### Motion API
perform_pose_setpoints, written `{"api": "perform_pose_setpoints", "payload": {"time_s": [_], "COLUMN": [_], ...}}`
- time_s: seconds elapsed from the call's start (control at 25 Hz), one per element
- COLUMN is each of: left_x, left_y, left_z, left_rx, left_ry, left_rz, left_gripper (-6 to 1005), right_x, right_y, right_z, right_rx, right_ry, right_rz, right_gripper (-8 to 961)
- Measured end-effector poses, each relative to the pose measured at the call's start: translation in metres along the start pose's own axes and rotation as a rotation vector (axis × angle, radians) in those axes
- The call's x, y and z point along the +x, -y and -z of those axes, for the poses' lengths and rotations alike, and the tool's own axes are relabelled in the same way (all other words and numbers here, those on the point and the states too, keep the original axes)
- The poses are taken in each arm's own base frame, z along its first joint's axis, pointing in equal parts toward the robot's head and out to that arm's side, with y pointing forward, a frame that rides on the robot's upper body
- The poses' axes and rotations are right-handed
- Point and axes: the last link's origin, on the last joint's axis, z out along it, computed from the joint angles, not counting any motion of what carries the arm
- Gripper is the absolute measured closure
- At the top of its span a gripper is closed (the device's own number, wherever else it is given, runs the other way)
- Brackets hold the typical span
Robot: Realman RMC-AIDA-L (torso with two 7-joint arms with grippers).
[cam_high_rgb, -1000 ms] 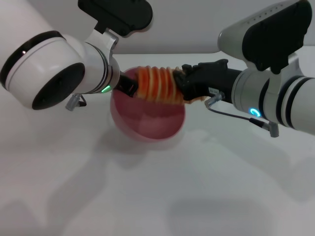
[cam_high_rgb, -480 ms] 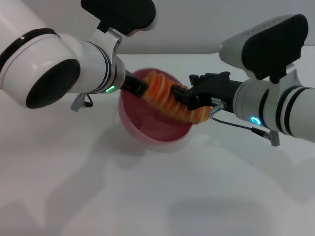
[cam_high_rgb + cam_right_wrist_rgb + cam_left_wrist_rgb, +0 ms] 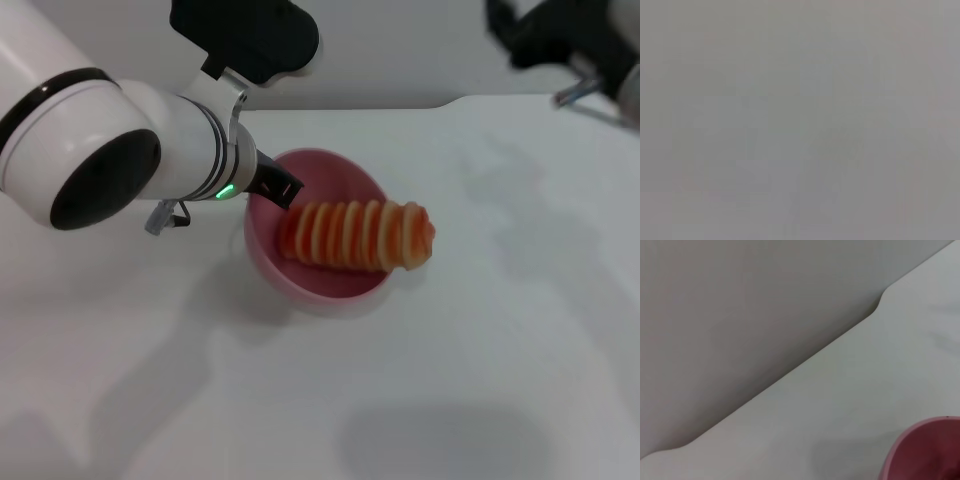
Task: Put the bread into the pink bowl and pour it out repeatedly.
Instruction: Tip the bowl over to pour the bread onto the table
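The pink bowl (image 3: 335, 163) is held above the white table, a little left of the middle in the head view. The bread (image 3: 355, 235) lies across the bowl with its ridged orange-and-cream top up, and its right end sticks out over the rim. My left gripper (image 3: 272, 187) is shut on the bowl's left rim. A part of the pink bowl (image 3: 925, 455) shows in the left wrist view too. My right gripper (image 3: 530, 35) is high at the far right, well away from the bread and bowl. The right wrist view shows only plain grey.
The white table (image 3: 450, 380) stretches under the bowl, and its far edge (image 3: 790, 371) meets a grey wall behind. My left arm's bulky white body (image 3: 100, 160) fills the area left of the bowl.
My right gripper has let go of the bread and pulled away up and to the right. The bread now rests across the bowl, which has moved a little to the right.
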Motion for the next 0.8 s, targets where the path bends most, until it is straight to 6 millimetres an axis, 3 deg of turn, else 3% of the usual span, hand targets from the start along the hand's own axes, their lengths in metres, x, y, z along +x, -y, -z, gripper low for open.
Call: {"api": "perform_pose_setpoints", "payload": {"time_s": [0.2, 0.48, 0.76, 0.8], "left_x": [0.001, 0.014, 0.026, 0.031], "left_y": [-0.006, -0.028, -0.035, -0.036], "left_z": [0.001, 0.003, 0.006, 0.007], "left_rx": [-0.011, -0.035, -0.024, 0.041], "left_ry": [-0.004, -0.035, -0.080, -0.113], "left_rz": [-0.024, -0.129, -0.202, -0.292], "left_gripper": [952, 951, 952, 952], "right_x": [0.007, 0.045, 0.078, 0.081], "right_y": [0.015, 0.022, 0.025, 0.024], "right_z": [0.012, 0.042, 0.052, 0.052], "right_rx": [0.080, 0.142, 0.170, 0.165], "right_ry": [0.137, 0.321, 0.250, 0.237], "right_rz": [0.076, 0.093, 0.025, 0.020], "right_gripper": [490, 491, 492, 492]}}
